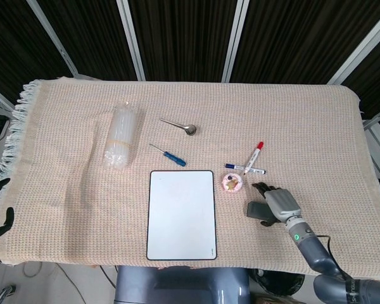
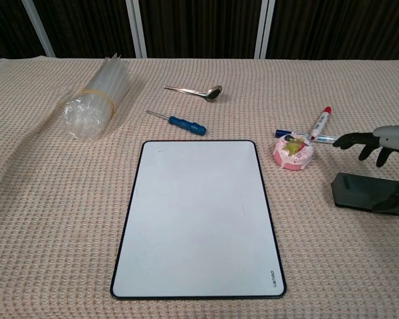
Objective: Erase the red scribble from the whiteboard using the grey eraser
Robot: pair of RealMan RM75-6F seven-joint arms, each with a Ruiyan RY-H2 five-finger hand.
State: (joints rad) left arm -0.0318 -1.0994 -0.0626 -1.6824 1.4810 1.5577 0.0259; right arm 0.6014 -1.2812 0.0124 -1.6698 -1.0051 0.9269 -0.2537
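since the whiteboard (image 2: pixel 198 216) at centre shows no red scribble, erasing appears complete. the grey eraser (image 2: pixel 371 193) lies on the cloth (image 2: pixel 40 199) at far right. risk: the right hand (image 2: pixel 386 143), fingers spread just above it, may drag it when withdrawing.

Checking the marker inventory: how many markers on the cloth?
2. The red-capped marker lies diagonally right of the pink cake toy; the blue-capped marker lies flat, crossing under it. Neither view suggests any hidden ones.
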